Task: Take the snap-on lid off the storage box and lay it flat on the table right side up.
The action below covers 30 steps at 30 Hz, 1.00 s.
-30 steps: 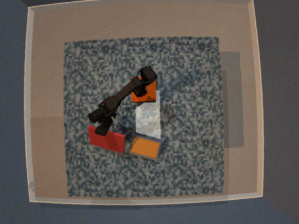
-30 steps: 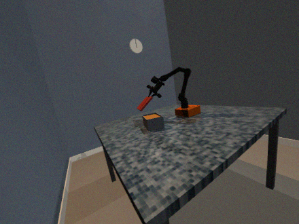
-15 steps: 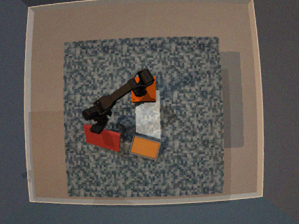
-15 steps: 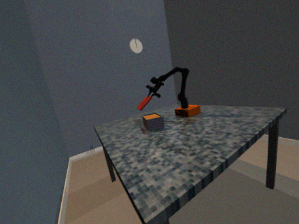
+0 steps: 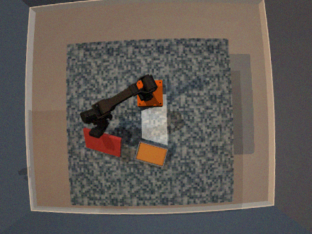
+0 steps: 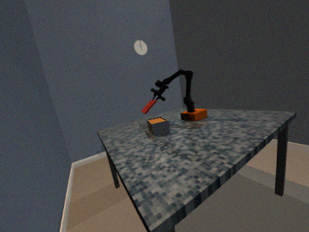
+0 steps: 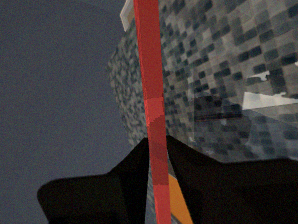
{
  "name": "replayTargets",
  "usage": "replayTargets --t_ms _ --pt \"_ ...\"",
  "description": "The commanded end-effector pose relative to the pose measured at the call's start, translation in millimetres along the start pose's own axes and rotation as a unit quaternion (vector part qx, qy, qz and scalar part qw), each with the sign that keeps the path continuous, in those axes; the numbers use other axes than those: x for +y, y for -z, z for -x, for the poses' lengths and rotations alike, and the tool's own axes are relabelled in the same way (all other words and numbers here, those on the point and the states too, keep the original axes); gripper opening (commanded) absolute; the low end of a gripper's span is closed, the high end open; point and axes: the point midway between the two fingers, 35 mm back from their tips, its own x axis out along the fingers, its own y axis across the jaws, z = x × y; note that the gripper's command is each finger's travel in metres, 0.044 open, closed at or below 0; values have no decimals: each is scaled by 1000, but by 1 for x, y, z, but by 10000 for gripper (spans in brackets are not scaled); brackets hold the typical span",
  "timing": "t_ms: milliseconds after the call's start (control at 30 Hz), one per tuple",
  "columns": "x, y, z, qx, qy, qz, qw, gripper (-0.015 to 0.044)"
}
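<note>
Gripper [image 5: 98, 135] [image 6: 154, 99] [image 7: 156, 140]: jaws clamped on lid edge.
Red lid [image 5: 103, 142] [image 6: 149, 107] [image 7: 151, 65]: tilted, above tbl. [image 5: 191, 170] [image 6: 196, 155] [image 7: 220, 45]
Box [image 5: 137, 159] [image 6: 160, 129]: uncovered, orange int., on tbl.

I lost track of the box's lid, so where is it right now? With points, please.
The red lid [image 5: 110, 146] [image 6: 149, 107] [image 7: 151, 65] is held tilted in the gripper [image 5: 96, 135] [image 6: 154, 100] [image 7: 156, 140], above the table; from the top view, it is left of the orange-filled box [image 5: 152, 154] [image 6: 160, 128].
</note>
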Motion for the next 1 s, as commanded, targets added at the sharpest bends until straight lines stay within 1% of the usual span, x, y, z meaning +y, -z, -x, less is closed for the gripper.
replayTargets --t_ms 0,967 --pt "5 -3 2 0 -7 7 1000 0" --pt "-18 0 -15 1 -7 7 1000 0"
